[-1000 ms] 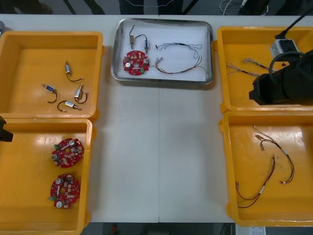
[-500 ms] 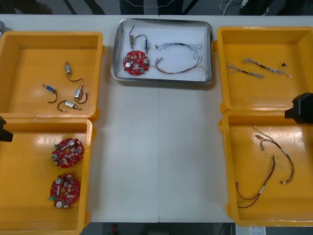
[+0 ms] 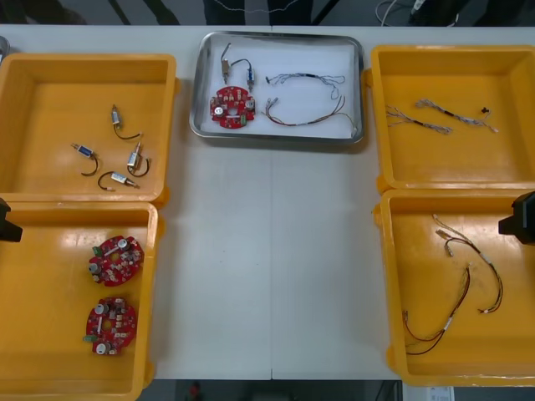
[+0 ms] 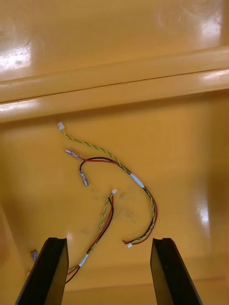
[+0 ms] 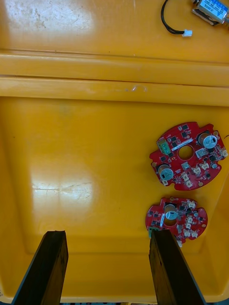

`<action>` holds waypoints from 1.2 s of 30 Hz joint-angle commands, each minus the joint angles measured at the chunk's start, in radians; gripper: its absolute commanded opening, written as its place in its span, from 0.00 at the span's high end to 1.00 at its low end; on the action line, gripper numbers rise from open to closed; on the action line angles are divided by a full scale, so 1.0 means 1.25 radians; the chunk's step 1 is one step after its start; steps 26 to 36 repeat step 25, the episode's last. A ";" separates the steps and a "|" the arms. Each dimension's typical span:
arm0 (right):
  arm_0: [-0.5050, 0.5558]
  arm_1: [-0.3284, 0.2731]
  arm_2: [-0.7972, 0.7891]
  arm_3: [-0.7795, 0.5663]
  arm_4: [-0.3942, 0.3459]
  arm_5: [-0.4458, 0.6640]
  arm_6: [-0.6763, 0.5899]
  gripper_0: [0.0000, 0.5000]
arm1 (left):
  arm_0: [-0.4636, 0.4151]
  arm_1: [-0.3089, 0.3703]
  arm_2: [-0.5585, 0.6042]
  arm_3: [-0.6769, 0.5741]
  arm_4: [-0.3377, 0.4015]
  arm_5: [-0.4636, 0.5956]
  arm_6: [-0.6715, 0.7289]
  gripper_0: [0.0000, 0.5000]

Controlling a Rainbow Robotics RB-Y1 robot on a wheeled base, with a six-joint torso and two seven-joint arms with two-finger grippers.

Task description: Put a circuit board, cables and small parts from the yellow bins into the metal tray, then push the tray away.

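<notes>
Light table [image 3: 267, 251] with four yellow bins: far-left bin [image 3: 25, 125], near-left bin [image 3: 50, 334], far-right bin [image 3: 451, 163], near-right bin [image 3: 418, 251]. Between the two far bins, close to the far table edge, sits the tray [image 3: 301, 54], white inside.

Over the near-left bin: left gripper [image 5: 107, 233], fingers apart, nothing between them, two spare boards [image 5: 187, 156] beyond its fingers. Over the near-right bin: right gripper [image 4: 109, 240], likewise released and empty, loose red-yellow cables [image 4: 137, 181] just past its fingers.

Inside the tray: one board [image 3: 231, 106] on its left part, two cables [image 3: 305, 80] to the right of it, two small parts [image 3: 226, 60] just beyond the board. Far-left bin holds more metal parts [image 3: 125, 179], far-right bin more wires [image 3: 418, 119].

Judgement: loading looks done, so the push is the step in hand. Next move calls for one gripper to reach the tray's near rim and shove it away. There is little table beyond the tray, so the push should be short and gentle.
</notes>
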 commanded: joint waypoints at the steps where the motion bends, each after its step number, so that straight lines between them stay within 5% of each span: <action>1: 0.020 -0.026 -0.024 -0.037 -0.015 0.003 -0.002 0.00 | 0.017 0.036 0.025 -0.020 -0.001 -0.007 -0.077 0.00; 36: 0.020 -0.026 -0.024 -0.037 -0.015 0.003 -0.002 0.00 | 0.017 0.036 0.025 -0.020 -0.001 -0.007 -0.077 0.00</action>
